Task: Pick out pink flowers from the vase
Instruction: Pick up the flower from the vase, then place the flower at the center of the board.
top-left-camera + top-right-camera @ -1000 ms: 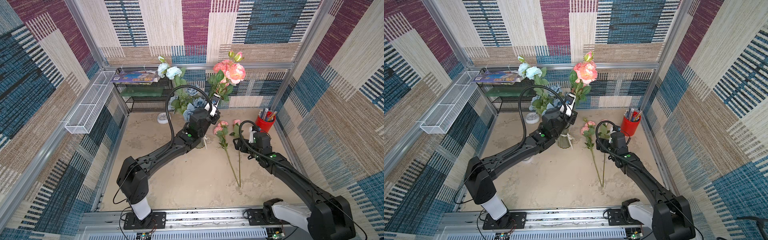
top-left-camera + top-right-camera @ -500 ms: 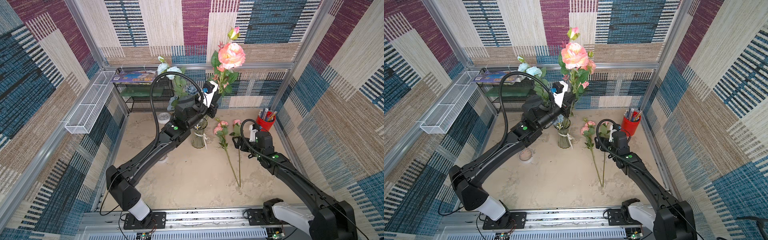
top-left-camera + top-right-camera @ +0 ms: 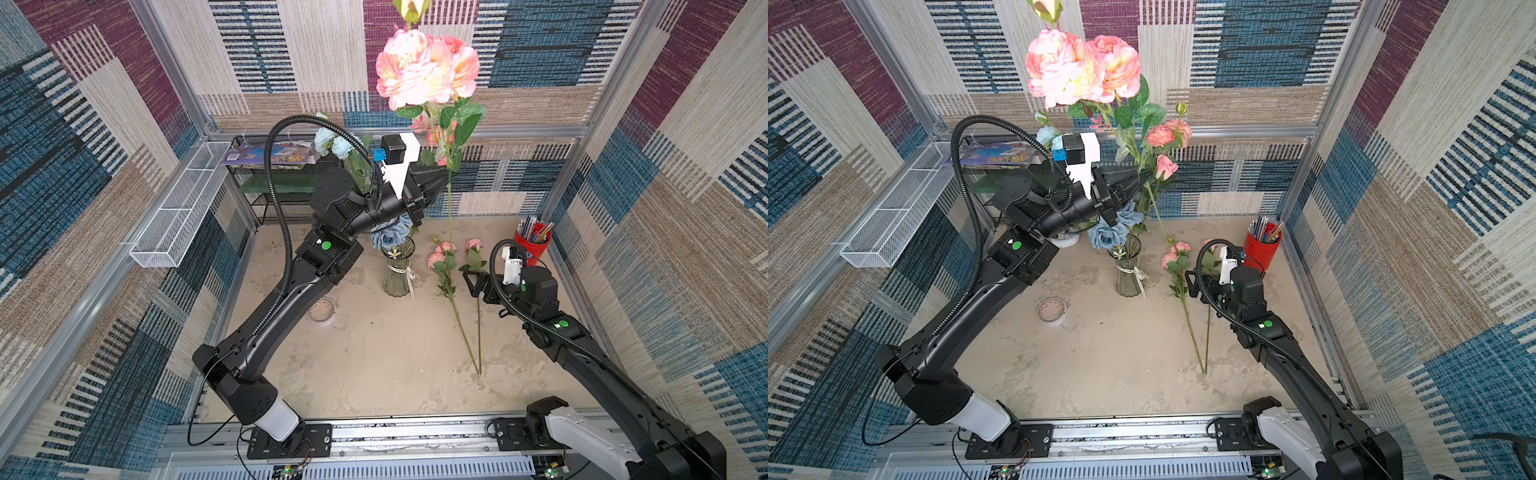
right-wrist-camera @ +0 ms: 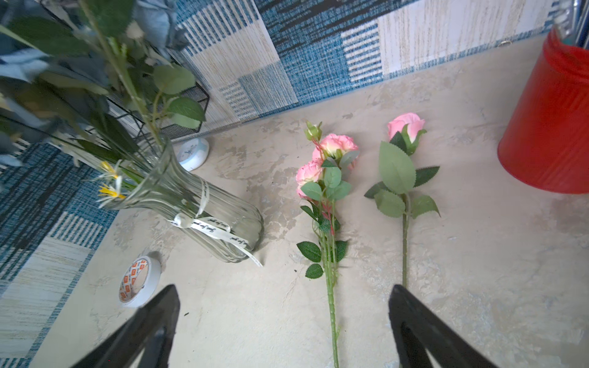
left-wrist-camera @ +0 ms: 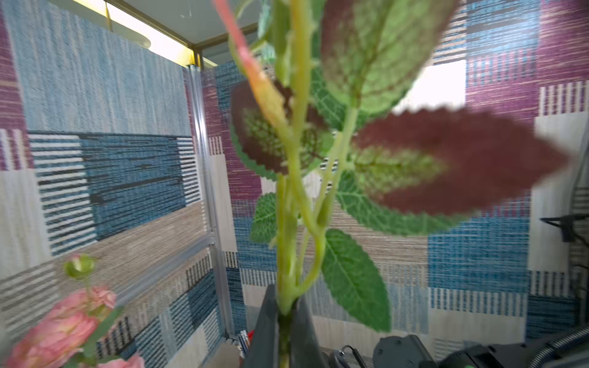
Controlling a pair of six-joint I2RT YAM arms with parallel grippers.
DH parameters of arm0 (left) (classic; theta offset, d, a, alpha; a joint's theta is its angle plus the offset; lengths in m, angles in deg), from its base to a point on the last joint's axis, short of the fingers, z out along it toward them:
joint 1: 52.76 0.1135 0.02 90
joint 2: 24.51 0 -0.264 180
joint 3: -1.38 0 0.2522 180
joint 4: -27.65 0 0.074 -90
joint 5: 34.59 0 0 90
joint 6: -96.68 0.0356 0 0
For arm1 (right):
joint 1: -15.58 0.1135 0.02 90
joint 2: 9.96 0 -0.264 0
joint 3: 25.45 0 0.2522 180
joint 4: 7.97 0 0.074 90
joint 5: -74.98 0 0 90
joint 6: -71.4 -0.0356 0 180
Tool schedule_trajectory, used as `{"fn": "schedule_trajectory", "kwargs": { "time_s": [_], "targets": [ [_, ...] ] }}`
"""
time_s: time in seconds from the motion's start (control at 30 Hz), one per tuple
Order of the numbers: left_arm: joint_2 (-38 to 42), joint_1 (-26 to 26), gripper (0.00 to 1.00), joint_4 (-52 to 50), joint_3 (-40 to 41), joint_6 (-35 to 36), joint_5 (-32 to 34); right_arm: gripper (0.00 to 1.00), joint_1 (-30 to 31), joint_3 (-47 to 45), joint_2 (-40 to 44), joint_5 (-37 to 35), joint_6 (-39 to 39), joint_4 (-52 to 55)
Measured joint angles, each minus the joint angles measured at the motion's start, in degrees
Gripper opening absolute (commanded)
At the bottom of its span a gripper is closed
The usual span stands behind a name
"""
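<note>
My left gripper (image 3: 446, 176) is shut on the green stem (image 5: 288, 261) of a tall pink flower (image 3: 424, 68), held high above the table. Its big pink-peach blooms (image 3: 1079, 66) stand above the gripper. The stem's lower end hangs free to the right of the vase (image 3: 397, 274), clear of its mouth. The ribbed glass vase (image 4: 191, 204) stands upright with dusty-blue roses (image 3: 390, 235) in it. A pink spray (image 4: 331, 149) and a single pink rose (image 4: 406, 124) lie on the table right of the vase. My right gripper (image 4: 283, 306) is open low over their stems, holding nothing.
A red pencil cup (image 3: 533, 245) stands at the back right. A tape roll (image 3: 321, 311) lies left of the vase. At the back are a black wire shelf (image 3: 282, 183) and a small white round object (image 3: 1065, 240). A white mesh basket (image 3: 178, 208) hangs on the left wall.
My left arm has risen and carried the tall pink flower up out of the vase. My right gripper has opened a little wider and risen a little.
</note>
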Motion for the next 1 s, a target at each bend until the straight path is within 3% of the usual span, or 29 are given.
{"fn": "schedule_trajectory", "kwargs": {
  "time_s": [0.3,0.47,0.67,0.83,1.0],
  "targets": [
    [2.01,0.0,0.0,-1.42,14.99,-4.79,-15.39,0.96,0.5,-1.25,14.64,5.11,0.92,1.11],
    [0.81,-1.53,0.0,-0.96,16.87,-7.87,-23.04,0.96,2.45,-8.57,25.11,12.09,1.97,-3.45],
    [-0.52,-3.52,0.0,-0.66,18.78,-9.25,-27.02,1.0,7.93,-8.72,27.5,18.32,2.4,-7.39],
    [-1.05,-4.72,0.0,-0.57,20.2,-9.29,-27.89,0.91,12.98,-6.58,26.36,19.08,4.2,-8.7],
    [-1.66,-5.9,0.0,-0.55,20.28,-9.31,-27.91,0.73,14.71,-4.61,21.88,18.8,4.57,-9.27]
  ]
}}
